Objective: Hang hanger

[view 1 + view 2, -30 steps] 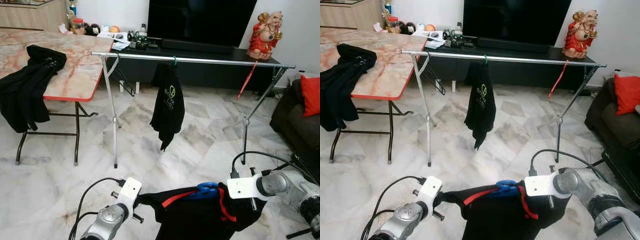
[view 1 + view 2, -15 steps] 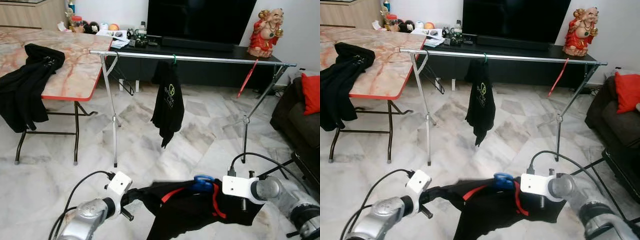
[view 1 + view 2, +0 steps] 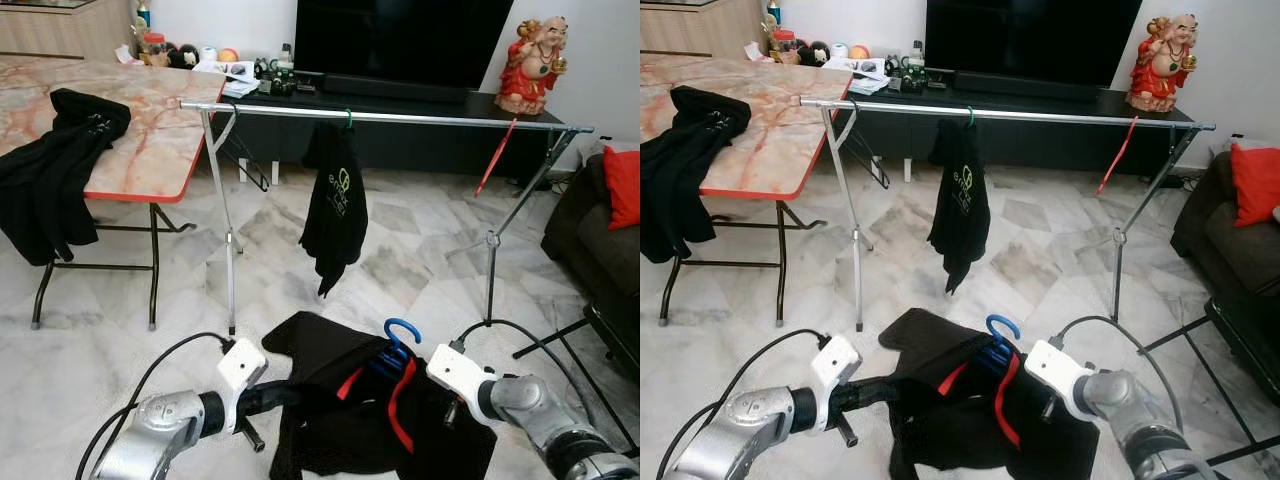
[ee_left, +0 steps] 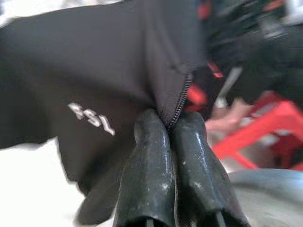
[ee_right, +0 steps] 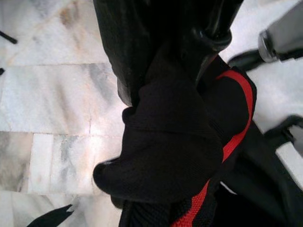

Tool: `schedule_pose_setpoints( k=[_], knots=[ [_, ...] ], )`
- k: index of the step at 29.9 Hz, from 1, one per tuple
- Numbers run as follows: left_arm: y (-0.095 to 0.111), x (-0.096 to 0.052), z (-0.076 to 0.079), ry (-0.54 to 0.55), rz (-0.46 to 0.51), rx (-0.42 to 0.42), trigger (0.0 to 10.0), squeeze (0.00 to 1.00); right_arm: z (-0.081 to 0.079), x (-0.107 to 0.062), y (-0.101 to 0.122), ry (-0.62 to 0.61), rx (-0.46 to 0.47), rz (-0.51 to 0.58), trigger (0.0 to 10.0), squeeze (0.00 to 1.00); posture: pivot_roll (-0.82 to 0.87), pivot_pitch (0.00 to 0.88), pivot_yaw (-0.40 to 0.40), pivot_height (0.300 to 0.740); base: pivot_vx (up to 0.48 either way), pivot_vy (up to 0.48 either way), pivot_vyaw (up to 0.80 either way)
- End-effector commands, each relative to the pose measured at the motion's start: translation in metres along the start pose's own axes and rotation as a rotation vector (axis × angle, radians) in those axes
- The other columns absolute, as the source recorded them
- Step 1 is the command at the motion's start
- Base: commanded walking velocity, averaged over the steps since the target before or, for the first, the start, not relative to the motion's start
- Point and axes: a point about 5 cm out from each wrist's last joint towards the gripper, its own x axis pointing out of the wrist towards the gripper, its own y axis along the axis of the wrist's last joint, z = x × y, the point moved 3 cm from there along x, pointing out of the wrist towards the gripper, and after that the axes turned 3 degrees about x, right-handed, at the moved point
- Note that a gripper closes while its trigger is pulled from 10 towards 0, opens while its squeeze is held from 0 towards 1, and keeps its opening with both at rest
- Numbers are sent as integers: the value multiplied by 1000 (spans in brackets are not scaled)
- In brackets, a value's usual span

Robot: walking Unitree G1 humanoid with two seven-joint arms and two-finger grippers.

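A black jacket with red trim (image 3: 340, 400) on a blue hanger (image 3: 398, 340) is held low in front of me between both arms. My left gripper (image 4: 168, 125) is shut on the jacket's zipper edge, its fingers (image 3: 272, 397) reaching in from the left. My right gripper (image 3: 415, 385) grips the bundle of black fabric by the hanger from the right. The hanger's hook points up. Beyond stands a long metal clothes rail (image 3: 400, 118) with one black garment (image 3: 336, 210) on a green hanger and a red hanger (image 3: 495, 158) near its right end.
A marble-topped folding table (image 3: 150, 140) with a black garment (image 3: 50, 170) draped over it stands at the left. A dark TV cabinet (image 3: 420, 130) runs behind the rail. A dark sofa with a red cushion (image 3: 622, 188) is at the right. The marble floor (image 3: 150, 290) lies between.
The jacket has been lifted and bunched up, and the blue hanger's hook now stands upright. The right gripper has tilted upward and moved left; the left gripper has risen.
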Motion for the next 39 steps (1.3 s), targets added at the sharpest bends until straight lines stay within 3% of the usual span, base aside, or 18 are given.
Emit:
schedule_pose_setpoints(
  k=[1,2,8,12,15,19,21,26,32,35,39],
  knots=[
    [-1,-2,11,-74,0,-14,10000,435,10,-4,0,-62,72,29,0,0,140,28,-96,740,0,0,0],
    [1,-2,14,-88,13,-25,10000,1000,10,-3,4,-64,84,46,0,0,140,28,-96,740,0,0,0],
    [19,-8,21,-126,111,-69,10000,1000,9,2,15,-109,103,85,0,0,145,27,-96,740,0,0,0],
    [18,-7,24,-138,93,-72,10000,1000,8,4,22,-128,119,125,0,0,151,24,-96,740,0,0,0],
    [11,-7,20,-109,51,-56,10000,1000,3,5,32,-76,137,194,0,0,150,24,-97,740,0,0,0],
    [3,-13,13,-67,-3,-27,10000,1000,-1,1,27,12,44,165,0,0,149,25,-99,740,0,0,0],
    [-2,-18,10,-56,-47,-4,10000,1000,-5,-4,15,114,-59,104,0,0,150,26,-99,740,0,0,0],
    [-6,-20,8,-61,-104,45,10000,1000,-13,-16,-3,287,-213,14,0,0,150,24,-100,740,0,0,0],
    [-4,-17,8,-76,-110,69,10000,1000,-18,-23,-6,411,-278,-21,0,0,150,18,-101,740,0,0,0],
    [0,-11,11,-109,-94,70,10000,1000,-17,-18,8,387,-307,10,0,0,158,14,-104,740,0,0,0],
    [5,-7,13,-137,-89,81,10000,1000,-28,-16,17,472,-339,49,0,0,162,14,-105,740,0,0,0]
  ],
)
